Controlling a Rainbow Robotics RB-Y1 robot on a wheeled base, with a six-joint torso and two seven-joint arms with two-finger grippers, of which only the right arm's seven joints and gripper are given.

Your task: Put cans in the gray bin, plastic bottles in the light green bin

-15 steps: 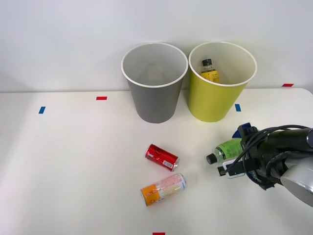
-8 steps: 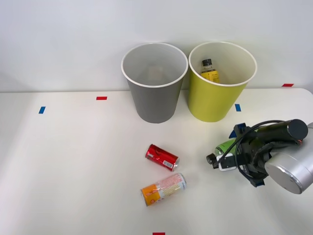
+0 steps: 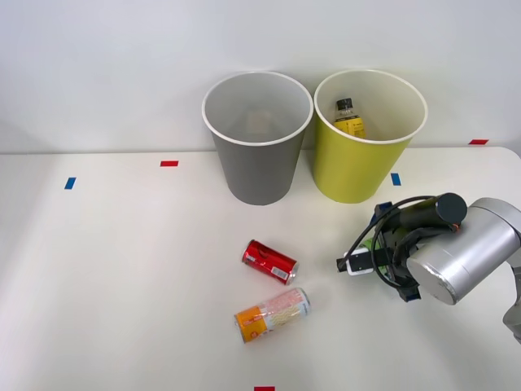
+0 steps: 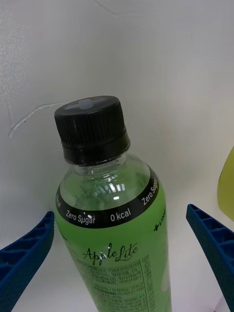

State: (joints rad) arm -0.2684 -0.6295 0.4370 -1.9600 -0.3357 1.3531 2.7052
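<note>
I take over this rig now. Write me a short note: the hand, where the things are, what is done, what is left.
Right hand: open, one blue finger each side of the green bottle, not closed on it.
Yellow-labelled bottle: already in the light green bin.
Red can and orange can: lying on the table.
Gray bin: no can visible inside.
Left: grasp the green bottle, drop it in the light green bin, then both cans into the gray bin.
</note>
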